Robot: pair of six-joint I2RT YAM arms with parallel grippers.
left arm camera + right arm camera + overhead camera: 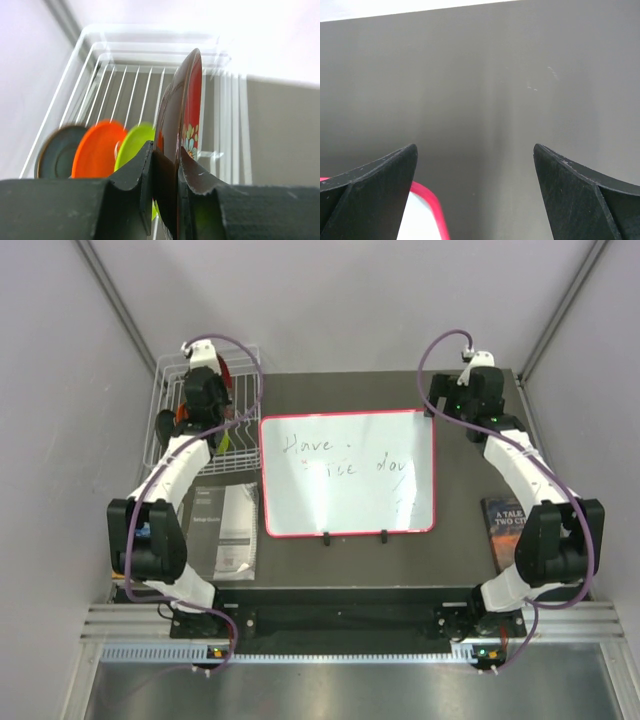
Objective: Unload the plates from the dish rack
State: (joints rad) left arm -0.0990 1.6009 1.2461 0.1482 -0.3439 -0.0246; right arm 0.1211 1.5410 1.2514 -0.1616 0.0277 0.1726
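While the left gripper [165,155] sits over the dish rack [90,65] at the far left corner of the table [330,390], I see its fingers clamped on the rim of the red plate [194,95], which stands on edge. Beside it the lime green plate [134,142], orange plate [97,147] and teal plate [57,156] stand upright in the rack. The right gripper [475,155] hangs with jaws wide apart, holding nothing, over bare table just beside the red-edged corner of the whiteboard [420,220]

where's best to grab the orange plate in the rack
Pinch its top rim from above. The orange plate stands on edge in the rack, with the green plate and a dark plate close on either side, so probably only the upper edge is free.
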